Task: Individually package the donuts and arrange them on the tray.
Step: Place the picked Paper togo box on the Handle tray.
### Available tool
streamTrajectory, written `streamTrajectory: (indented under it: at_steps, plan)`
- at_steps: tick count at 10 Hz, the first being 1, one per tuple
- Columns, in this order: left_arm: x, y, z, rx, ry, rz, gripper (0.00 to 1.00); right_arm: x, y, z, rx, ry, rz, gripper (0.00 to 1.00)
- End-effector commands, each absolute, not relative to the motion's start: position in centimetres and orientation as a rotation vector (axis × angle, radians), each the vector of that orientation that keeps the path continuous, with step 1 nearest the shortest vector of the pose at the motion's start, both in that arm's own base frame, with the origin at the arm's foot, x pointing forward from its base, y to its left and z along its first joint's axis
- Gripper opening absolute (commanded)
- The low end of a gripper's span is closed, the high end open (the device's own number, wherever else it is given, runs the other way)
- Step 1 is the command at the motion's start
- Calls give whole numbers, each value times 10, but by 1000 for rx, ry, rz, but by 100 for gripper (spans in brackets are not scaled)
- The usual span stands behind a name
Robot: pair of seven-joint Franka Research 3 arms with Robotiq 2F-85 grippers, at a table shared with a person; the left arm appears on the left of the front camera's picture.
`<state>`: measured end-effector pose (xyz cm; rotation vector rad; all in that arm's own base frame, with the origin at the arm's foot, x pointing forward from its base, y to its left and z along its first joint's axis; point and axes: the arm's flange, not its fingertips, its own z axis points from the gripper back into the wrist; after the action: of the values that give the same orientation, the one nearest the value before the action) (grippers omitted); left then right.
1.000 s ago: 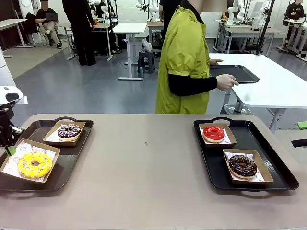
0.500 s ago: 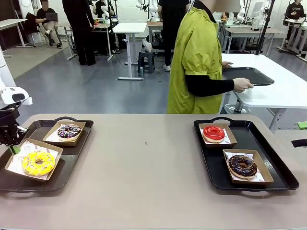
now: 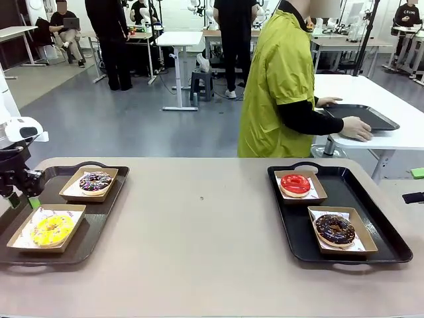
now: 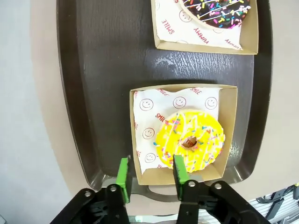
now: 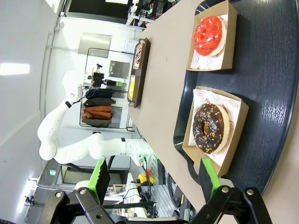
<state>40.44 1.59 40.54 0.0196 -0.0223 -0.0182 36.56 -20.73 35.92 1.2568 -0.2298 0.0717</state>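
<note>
The left tool (image 4: 150, 179) stands part open, holding nothing, pads straddling the brown cardboard box's (image 4: 140, 175) 9 o'clock wall. The yellow-iced ring donut (image 4: 190, 140) lies inside. The right tool (image 5: 154, 179) gapes wide, empty.

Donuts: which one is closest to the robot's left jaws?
The yellow-iced ring donut in its brown cardboard box, right by the left gripper; the other three donuts sit farther away.

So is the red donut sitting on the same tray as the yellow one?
No, the red donut sits on the right tray, while the yellow donut is on the left tray.
</note>
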Motion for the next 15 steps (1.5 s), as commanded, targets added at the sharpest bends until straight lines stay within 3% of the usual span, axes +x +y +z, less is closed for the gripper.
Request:
streamTrajectory:
  at_steps: [1, 2, 5, 9, 12, 15]
  plan:
    - [395, 21, 414, 23, -53, -56, 100, 363, -210, 360, 1259, -219, 95, 100]
    - [396, 23, 418, 18, -58, -66, 60, 363, -210, 360, 1259, -219, 95, 100]
    - [394, 28, 427, -35, -65, -60, 89, 363, -210, 360, 1259, -219, 95, 100]
    - [413, 111, 482, -632, -100, 33, 89, 363, -210, 360, 1259, -219, 95, 100]
    - [413, 182, 491, -841, -129, 79, 89, 363, -210, 360, 1259, -219, 95, 100]
    - [398, 245, 462, -1020, -147, 125, 89, 363, -210, 360, 1259, -219, 95, 100]
